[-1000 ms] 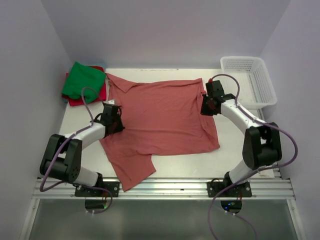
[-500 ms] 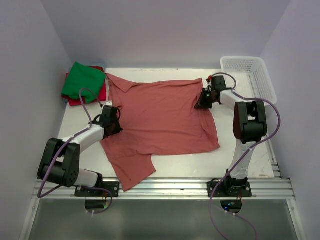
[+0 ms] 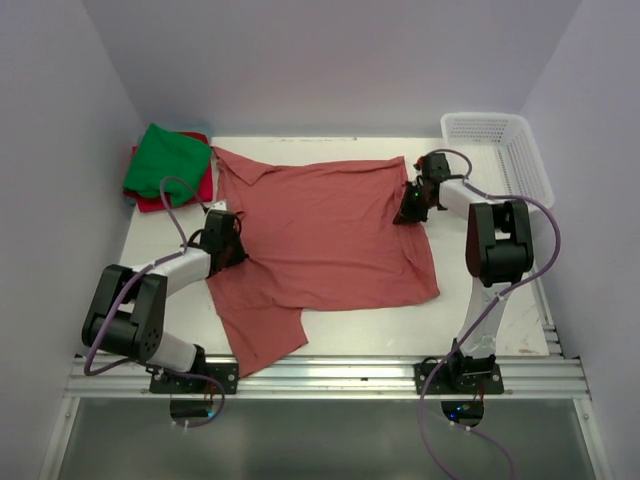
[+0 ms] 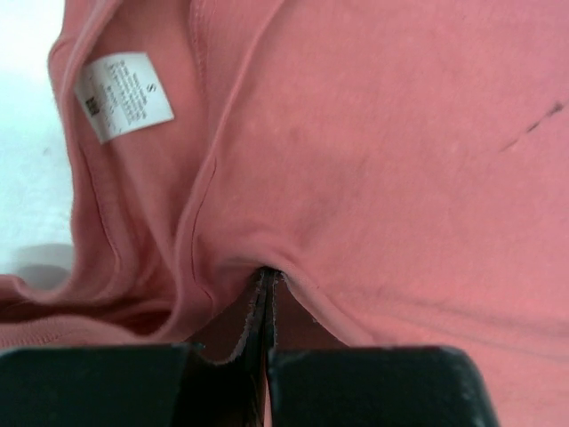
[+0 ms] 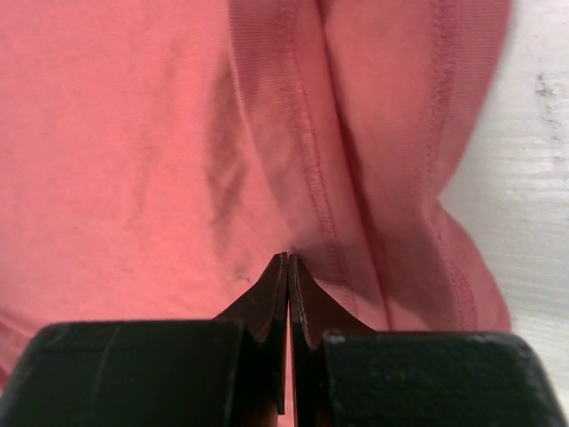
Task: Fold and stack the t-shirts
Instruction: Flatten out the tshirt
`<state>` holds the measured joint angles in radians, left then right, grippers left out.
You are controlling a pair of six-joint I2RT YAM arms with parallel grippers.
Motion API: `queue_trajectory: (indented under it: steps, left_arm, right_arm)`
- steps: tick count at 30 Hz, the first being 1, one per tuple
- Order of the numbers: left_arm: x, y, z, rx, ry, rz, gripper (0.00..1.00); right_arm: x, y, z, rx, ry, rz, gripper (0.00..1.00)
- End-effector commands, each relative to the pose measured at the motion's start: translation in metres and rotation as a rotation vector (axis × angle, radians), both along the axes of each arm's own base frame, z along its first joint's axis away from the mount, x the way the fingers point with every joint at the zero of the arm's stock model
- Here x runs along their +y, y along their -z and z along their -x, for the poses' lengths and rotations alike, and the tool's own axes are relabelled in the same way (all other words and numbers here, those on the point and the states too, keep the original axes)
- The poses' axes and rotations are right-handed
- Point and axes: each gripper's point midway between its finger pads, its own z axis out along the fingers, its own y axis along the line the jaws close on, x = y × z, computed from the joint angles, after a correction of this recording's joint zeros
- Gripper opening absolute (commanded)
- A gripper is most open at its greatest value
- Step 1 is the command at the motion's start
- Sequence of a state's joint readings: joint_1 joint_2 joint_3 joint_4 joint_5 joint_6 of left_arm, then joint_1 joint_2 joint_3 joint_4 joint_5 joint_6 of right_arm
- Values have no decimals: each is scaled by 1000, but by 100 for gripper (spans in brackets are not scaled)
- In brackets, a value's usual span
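— Where does the brick-red t-shirt (image 3: 320, 235) lie?

— Spread flat across the middle of the table (image 3: 370, 325), neck end toward the left. One sleeve points to the far left corner and the other trails toward the near edge.

— And the grippers?

— Both are shut and touching it. The left gripper (image 4: 267, 277) has its fingers pressed together on a puckered fold near the collar, with the sewn-in label (image 4: 123, 96) lying just beside it. The right gripper (image 5: 287, 260), shut and empty, presses on the cloth next to the stitched hem on the opposite edge.

— How is the shirt likely to handle?

— It looks soft, light and limp. It should drape and sag between two pinches and drag along the table if it is lifted low. Thin jersey can also slip out of a shallow grip. Holds at seams, collar or hem look safest, since the doubled cloth there gives the fingers more to bite.

— What else is around?

— The green t-shirt (image 3: 165, 158) sits folded on the red-pink t-shirt (image 3: 178, 198) in the far left corner, just beside the brick-red sleeve. A white mesh basket (image 3: 485, 128) stands at the far right, apart from the cloth.

— Is anything in the way?

— The pile is close to the far sleeve, so a fold swept that way could nudge it. The near sleeve lies close by the left arm's base.
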<state>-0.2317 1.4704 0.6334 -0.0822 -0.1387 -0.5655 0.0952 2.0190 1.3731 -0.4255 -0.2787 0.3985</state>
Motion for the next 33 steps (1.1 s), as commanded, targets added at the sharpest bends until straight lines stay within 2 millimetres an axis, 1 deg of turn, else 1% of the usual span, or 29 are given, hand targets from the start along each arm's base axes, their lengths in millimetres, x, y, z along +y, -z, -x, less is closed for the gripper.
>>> queue_trajectory:
  steps: [1, 3, 4, 5, 6, 7, 9, 10, 11, 12, 14, 15, 16, 17, 20, 23, 24, 25, 26, 27, 28, 29, 30, 31, 32, 33]
  left_arm:
    - [1, 35, 21, 117, -5, 42, 0]
    - [5, 36, 23, 131, -19, 45, 0]
    - [7, 33, 21, 121, -28, 42, 0]
    - [7, 31, 25, 131, -32, 40, 0]
    - [7, 28, 25, 125, -36, 44, 0]
    - [10, 22, 24, 101, -48, 37, 0]
    - [15, 20, 27, 98, -67, 20, 0]
    - [18, 21, 30, 102, -74, 13, 0]
    - [20, 22, 33, 114, -78, 9, 0]
    - [20, 22, 35, 117, -79, 9, 0]
    - [22, 27, 44, 135, -81, 7, 0]
    - [24, 28, 47, 139, -84, 4, 0]
    - [26, 30, 52, 143, -90, -7, 0]
    - [29, 31, 56, 152, -95, -10, 0]
    - [32, 27, 58, 142, -108, -11, 0]
    - [34, 25, 59, 136, -116, -12, 0]
    - [34, 25, 59, 136, -116, -12, 0]
    - [33, 26, 59, 139, -114, -7, 0]
    - [33, 26, 60, 142, -113, -7, 0]
    - [32, 25, 59, 137, -110, -4, 0]
    - [33, 25, 59, 137, -112, -4, 0]
    - [33, 24, 59, 137, -110, -4, 0]
    - [32, 21, 56, 126, -110, -2, 0]
    - [32, 20, 55, 122, -108, -1, 0]
    - [32, 19, 54, 115, -108, 1, 0]
    - [30, 15, 51, 103, -103, 11, 0]
  right_arm:
    - [-24, 1, -3, 33, 50, 132, 0]
    - [-39, 4, 1, 80, 93, 212, 0]
    - [-55, 6, 1, 91, 136, 298, 0]
    - [-63, 7, 3, 104, 161, 338, 0]
    - [-72, 5, 0, 107, 183, 385, 0]
    - [-83, 5, 7, 138, 214, 446, 0]
    - [-93, 2, 5, 137, 240, 499, 0]
    - [-99, 5, 10, 166, 259, 532, 0]
    - [-111, 3, 10, 169, 290, 600, 0]
    - [-116, 0, 12, 183, 305, 622, 0]
    - [-126, 2, 12, 192, 330, 670, 0]
    - [-132, -2, 9, 184, 347, 696, 0]
    - [-135, 3, 13, 210, 347, 710, 0]
    - [-139, 3, 13, 216, 354, 720, 0]
    - [-149, 2, 13, 227, 379, 767, 0]
    - [-163, -2, 17, 243, 412, 825, 0]
    - [-166, -4, 18, 241, 419, 841, 0]
    - [-172, -10, 19, 239, 435, 873, 0]
    - [-174, -12, 20, 237, 442, 884, 0]
    - [-177, -21, 21, 223, 461, 889, 0]
    - [-177, -25, 22, 211, 475, 893, 0]
    - [-177, -30, 21, 194, 484, 886, 0]
    - [-177, -45, 20, 142, 511, 860, 0]
    - [-174, -52, 19, 110, 516, 837, 0]
    - [-167, -51, 26, 98, 497, 789, 0]
    - [-163, -80, 20, 0, 520, 741, 0]
